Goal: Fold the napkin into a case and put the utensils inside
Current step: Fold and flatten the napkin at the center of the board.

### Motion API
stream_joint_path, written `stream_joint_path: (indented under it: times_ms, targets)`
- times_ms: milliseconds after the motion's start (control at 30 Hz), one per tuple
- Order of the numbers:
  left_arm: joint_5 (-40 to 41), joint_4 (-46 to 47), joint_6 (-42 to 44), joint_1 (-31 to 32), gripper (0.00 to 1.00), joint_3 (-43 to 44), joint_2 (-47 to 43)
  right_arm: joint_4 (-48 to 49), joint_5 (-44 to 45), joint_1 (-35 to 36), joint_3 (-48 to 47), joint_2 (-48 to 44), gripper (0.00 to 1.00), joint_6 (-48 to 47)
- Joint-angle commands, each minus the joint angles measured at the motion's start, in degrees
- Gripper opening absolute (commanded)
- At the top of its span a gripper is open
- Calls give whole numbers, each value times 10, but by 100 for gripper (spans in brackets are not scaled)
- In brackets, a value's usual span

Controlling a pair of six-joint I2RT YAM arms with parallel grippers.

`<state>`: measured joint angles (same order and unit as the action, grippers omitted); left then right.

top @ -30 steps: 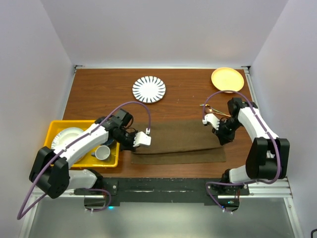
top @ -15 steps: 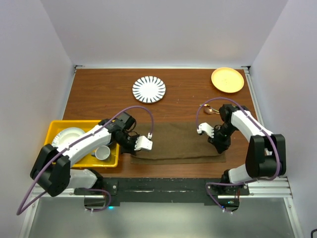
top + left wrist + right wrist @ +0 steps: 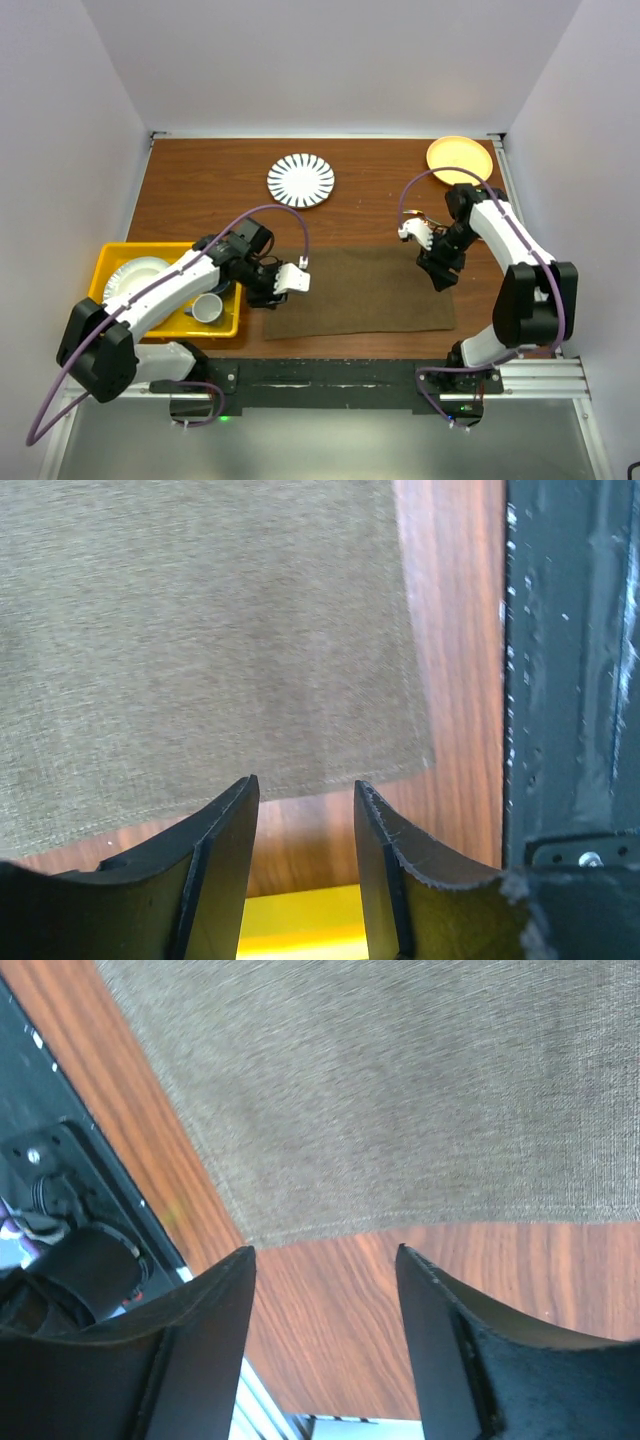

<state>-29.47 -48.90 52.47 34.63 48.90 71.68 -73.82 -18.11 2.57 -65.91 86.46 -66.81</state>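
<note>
The olive-brown napkin [image 3: 360,292] lies flat as a wide rectangle near the table's front edge. My left gripper [image 3: 290,278] hovers at its left end, open with nothing between the fingers. In the left wrist view the napkin [image 3: 200,630] lies just beyond the open left gripper [image 3: 305,790]. My right gripper [image 3: 412,233] is open above the cloth's right edge. In the right wrist view the napkin [image 3: 400,1080] lies ahead of the empty right gripper [image 3: 325,1255]. Only a sliver of the utensils [image 3: 424,215] shows beside the right wrist.
A yellow bin [image 3: 112,258] with a white plate and a cup stands at the left, and its edge [image 3: 300,920] shows under the left fingers. A striped plate [image 3: 301,180] and a yellow plate [image 3: 459,160] sit farther back. The black base rail [image 3: 570,660] runs along the near edge.
Both grippers opened and let go of the napkin's folded-over layer, which now lies flat. The right gripper drew back at the right edge; the left lifted slightly at the left end.
</note>
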Motion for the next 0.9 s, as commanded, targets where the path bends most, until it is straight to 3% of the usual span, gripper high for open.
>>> stream_joint_path:
  times_ms: [0, 367, 467, 633, 867]
  targets:
    - [15, 81, -52, 3, 47, -4, 23, 51, 3, -2, -10, 46, 59, 76]
    - [57, 152, -60, -3, 28, -28, 77, 135, 14, -1, 8, 100, 50, 124]
    - [29, 149, -100, -57, 32, 12, 72, 120, -6, -5, -22, 88, 46, 145]
    - [-39, 105, -177, -179, 46, 106, 104, 63, -75, -107, -144, 124, 48, 178]
    - [2, 165, -303, -189, 49, 92, 111, 135, -56, -149, -127, 130, 50, 283]
